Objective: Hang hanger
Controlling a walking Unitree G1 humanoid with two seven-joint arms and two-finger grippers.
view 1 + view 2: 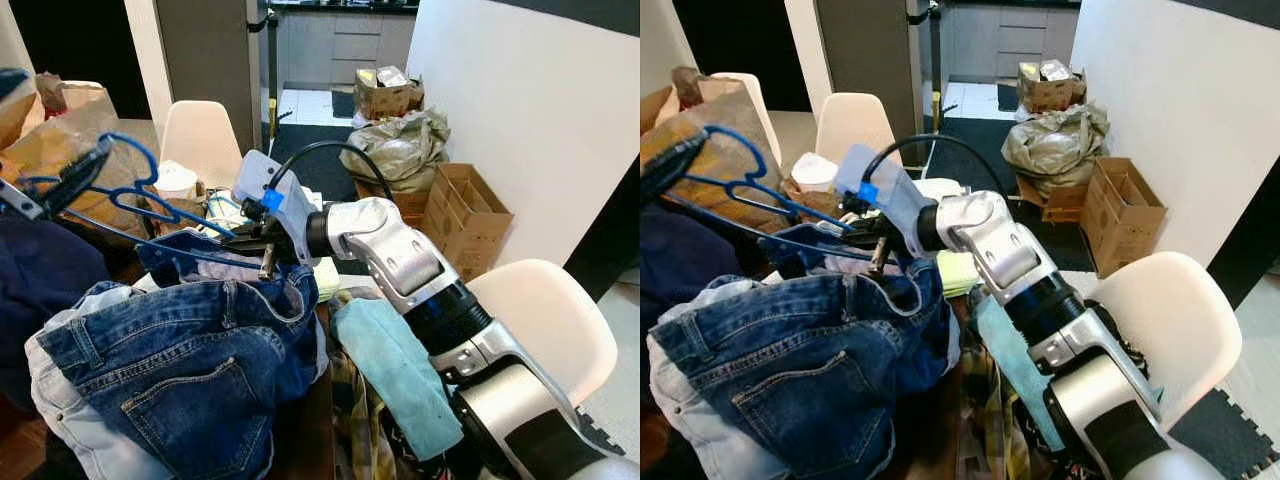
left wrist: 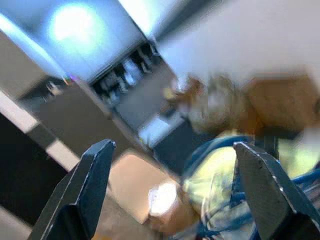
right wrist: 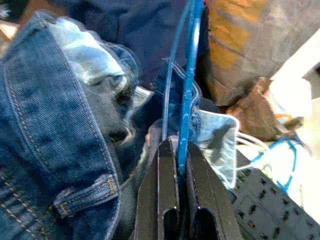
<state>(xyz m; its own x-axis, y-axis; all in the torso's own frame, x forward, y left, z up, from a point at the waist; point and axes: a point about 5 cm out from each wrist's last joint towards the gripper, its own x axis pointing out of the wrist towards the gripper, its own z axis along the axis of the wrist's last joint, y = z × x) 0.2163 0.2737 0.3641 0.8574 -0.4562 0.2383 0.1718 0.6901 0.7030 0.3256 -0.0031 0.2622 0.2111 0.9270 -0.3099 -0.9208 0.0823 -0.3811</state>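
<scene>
Right gripper (image 1: 262,243) at frame centre, fingers clamped together on the lower bar of the blue hanger (image 1: 135,195), which stretches toward the upper left above the jeans (image 1: 190,355). Left gripper (image 2: 172,192) spread wide, near the hanger's hook end at upper left. Likely trouble: thin bar twisting or slipping in the pinch, or snagging on denim when lifted.
</scene>
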